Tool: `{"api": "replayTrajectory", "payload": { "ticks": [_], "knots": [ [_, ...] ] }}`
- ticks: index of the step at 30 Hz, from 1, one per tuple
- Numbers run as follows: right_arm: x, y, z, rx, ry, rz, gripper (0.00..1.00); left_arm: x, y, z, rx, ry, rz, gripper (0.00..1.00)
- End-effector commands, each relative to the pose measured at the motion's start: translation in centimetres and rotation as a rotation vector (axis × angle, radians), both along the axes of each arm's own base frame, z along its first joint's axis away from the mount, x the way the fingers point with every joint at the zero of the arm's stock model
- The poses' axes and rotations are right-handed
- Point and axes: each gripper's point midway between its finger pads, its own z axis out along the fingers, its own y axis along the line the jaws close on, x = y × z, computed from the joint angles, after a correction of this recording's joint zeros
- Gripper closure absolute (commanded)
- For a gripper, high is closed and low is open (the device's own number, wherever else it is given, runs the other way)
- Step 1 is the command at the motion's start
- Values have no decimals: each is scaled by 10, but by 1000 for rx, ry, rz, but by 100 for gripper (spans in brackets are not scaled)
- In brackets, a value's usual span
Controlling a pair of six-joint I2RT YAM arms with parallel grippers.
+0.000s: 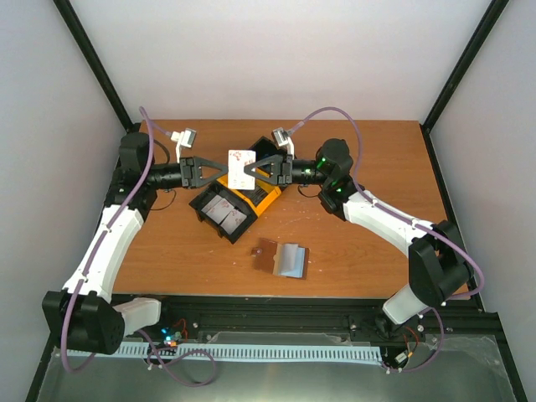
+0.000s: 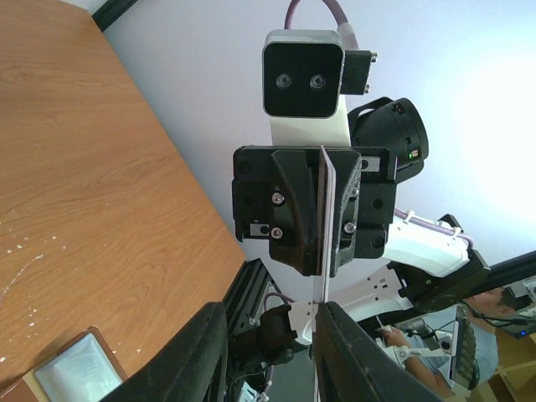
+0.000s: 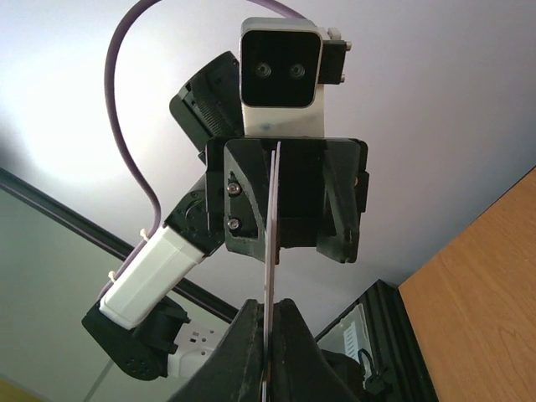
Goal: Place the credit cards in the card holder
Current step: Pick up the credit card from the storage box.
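A whitish credit card (image 1: 242,167) is held flat in the air between my two grippers, above the tray. My right gripper (image 1: 261,170) is shut on the card's right edge; in the right wrist view (image 3: 270,335) its fingers pinch the card (image 3: 272,218) edge-on. My left gripper (image 1: 219,170) is at the card's left edge, with its jaws apart. In the left wrist view (image 2: 272,356) the card (image 2: 323,226) lies against one finger (image 2: 347,352). The brown card holder (image 1: 283,259) lies open on the table, near the front, pale pockets up.
A black-and-yellow compartment tray (image 1: 266,201) sits under the grippers with whitish cards (image 1: 222,209) in it. Black frame posts stand at the back corners. A black rail runs along the table's near edge (image 1: 276,303).
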Motion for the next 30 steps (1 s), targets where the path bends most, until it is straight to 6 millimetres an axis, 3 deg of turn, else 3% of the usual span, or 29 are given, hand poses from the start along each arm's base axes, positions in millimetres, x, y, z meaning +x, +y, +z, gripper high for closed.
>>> {"api": "replayTrajectory", "payload": {
  "ticks": [1, 18, 30],
  "knots": [
    [-4, -2, 10, 19, -47, 28, 97, -2, 0, 3, -15, -15, -31, 70],
    [2, 5, -3, -30, -30, 13, 97, -3, 0, -2, -8, -34, -33, 62],
    [-11, 5, 11, 14, -57, 63, 97, 3, 0, -15, 4, 8, -30, 82]
  ]
}}
